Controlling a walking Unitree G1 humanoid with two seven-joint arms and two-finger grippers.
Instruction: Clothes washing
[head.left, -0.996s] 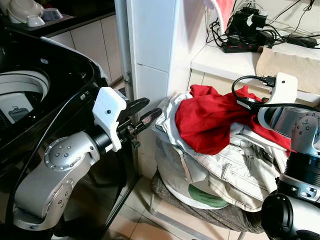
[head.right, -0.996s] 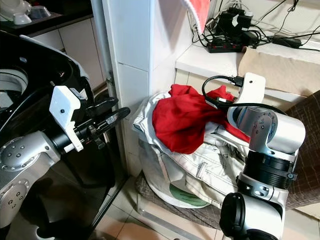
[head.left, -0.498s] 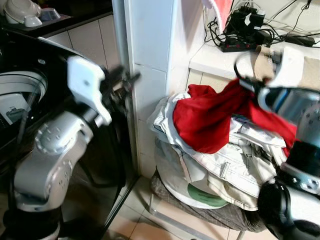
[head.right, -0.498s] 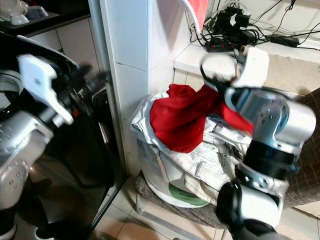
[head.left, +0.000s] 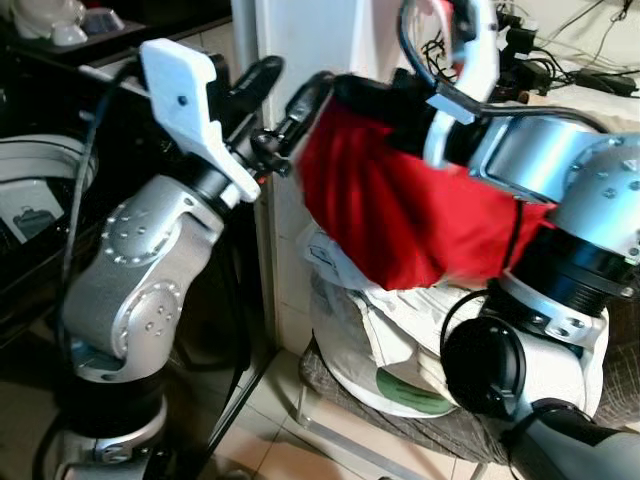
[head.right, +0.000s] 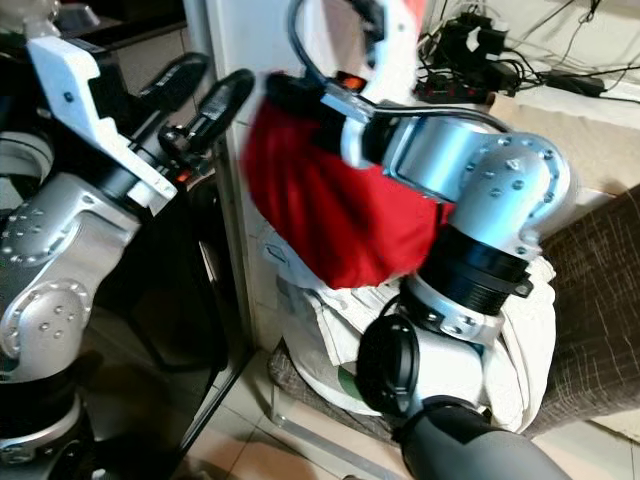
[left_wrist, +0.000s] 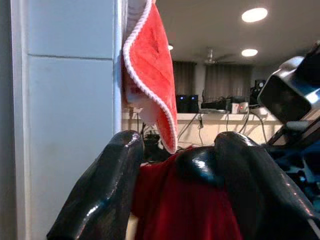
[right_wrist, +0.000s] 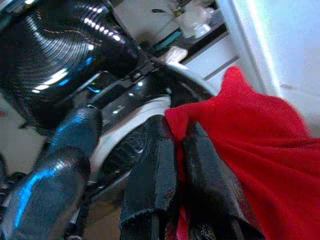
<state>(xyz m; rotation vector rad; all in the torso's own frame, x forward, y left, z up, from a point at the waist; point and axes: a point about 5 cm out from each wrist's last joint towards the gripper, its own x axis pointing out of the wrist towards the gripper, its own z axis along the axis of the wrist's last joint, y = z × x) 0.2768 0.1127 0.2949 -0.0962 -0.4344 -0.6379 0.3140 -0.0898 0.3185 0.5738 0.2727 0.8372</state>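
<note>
At your 9 o'clock the black washing machine (head.left: 40, 200), pale laundry heap (head.left: 400, 330) low at 5 o'clock, red garment (head.left: 400, 215) lifted at centre, pinched tight in your right gripper (right_wrist: 175, 165), left gripper (head.left: 285, 95) at 11 o'clock, fingers spread, just beside it.

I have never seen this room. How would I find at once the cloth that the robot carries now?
Start at the white tiled pillar beside the black washing machine. In front of it, above a heap of pale clothes, the right gripper pinches a red garment hanging in the air. It is solid red, while the heap below is off-white.
</note>
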